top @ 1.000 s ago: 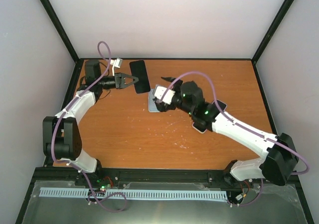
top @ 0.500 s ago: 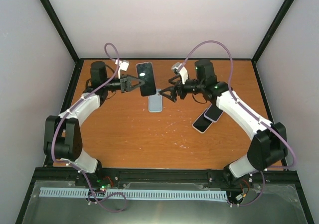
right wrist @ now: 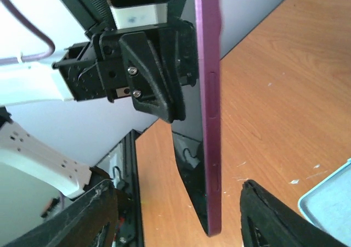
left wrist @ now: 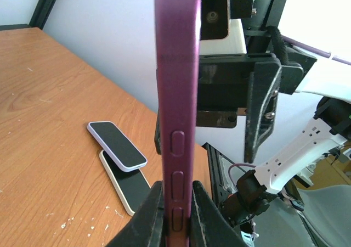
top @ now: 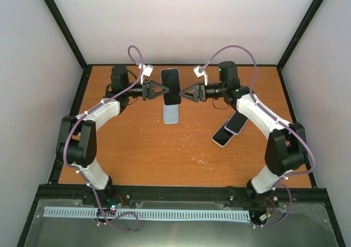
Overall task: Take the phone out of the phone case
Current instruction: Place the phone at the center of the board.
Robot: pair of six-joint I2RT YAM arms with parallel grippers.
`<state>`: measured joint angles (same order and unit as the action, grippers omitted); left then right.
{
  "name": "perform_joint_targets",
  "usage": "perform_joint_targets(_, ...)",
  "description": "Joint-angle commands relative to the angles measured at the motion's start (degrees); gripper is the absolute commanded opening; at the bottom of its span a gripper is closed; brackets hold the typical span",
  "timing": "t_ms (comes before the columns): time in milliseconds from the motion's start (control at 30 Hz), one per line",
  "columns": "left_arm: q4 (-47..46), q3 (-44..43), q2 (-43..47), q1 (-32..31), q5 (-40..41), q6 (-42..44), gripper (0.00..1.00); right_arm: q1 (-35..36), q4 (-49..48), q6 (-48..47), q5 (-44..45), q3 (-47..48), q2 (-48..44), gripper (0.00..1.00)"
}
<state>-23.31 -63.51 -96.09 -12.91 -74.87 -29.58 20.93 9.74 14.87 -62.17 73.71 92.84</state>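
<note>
The phone in its purple case (top: 171,86) is held upright in the air above the back of the table. My left gripper (top: 159,90) is shut on its left edge. In the left wrist view the case edge (left wrist: 175,121) with its side buttons stands clamped between my fingers (left wrist: 156,214). My right gripper (top: 184,91) faces it from the right, open. In the right wrist view the case edge (right wrist: 211,121) stands between the spread fingers (right wrist: 96,214) and touches neither.
A light blue phone-shaped item (top: 171,114) lies on the table below the held phone and shows in the right wrist view (right wrist: 329,197). Two phones lie overlapped at right, a lilac-cased one (top: 236,122) on a white one (top: 220,138); both show in the left wrist view (left wrist: 116,145).
My left gripper carried the purple-cased phone rightward to the centre. My right gripper swung to the phone's right edge, jaws open around it.
</note>
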Motion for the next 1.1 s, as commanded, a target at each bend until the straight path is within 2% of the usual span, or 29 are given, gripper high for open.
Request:
perform_joint_targets(0, -6.97, -3.96, -1.37, -0.80, -1.93, -3.35, 0.01, -0.08, -6.87, 6.60, -1.00, 0.26, 2.17, 0.56)
perform_joint_targets(167, -9.75, -4.42, -2.98, -1.43, -2.64, -6.23, 0.01, -0.05, -10.71, 9.62, -0.15, -0.09, 3.64, 0.49)
perform_joint_targets(467, -9.58, -5.27, -4.97, -1.68, -1.80, -8.19, 0.05, 0.08, -17.71, 15.75, -4.25, -1.26, 5.53, 0.20)
perform_joint_targets(667, -8.19, -6.62, -5.97, -1.68, -2.25, -7.80, 0.05, 0.17, -19.60, 18.66, -4.88, -1.15, 6.79, 0.08)
perform_joint_targets(733, -6.48, -6.55, -5.82, -1.68, -1.93, -6.86, 0.09, 0.09, -20.41, 20.00, -5.13, -1.04, 7.26, 0.03)
perform_joint_targets(867, 3.49, -7.37, -4.87, -0.60, 0.07, -0.90, 0.40, -0.13, -19.24, 20.04, -5.49, -0.92, 7.65, 0.03)
perform_joint_targets(933, 7.62, -6.59, -3.86, 1.14, 1.66, 1.40, 0.66, -0.58, -15.88, 17.85, -5.33, -0.90, 7.79, 0.03)
perform_joint_targets(1033, 13.47, -5.45, -1.76, 4.61, 4.25, 5.29, 0.97, -1.67, -9.05, 12.62, -4.73, -0.85, 8.28, 0.03)
perform_joint_targets(1067, 15.65, -5.41, -1.08, 5.59, 5.38, 7.15, 0.99, -1.99, -5.92, 10.37, -4.11, -0.57, 8.54, 0.03)
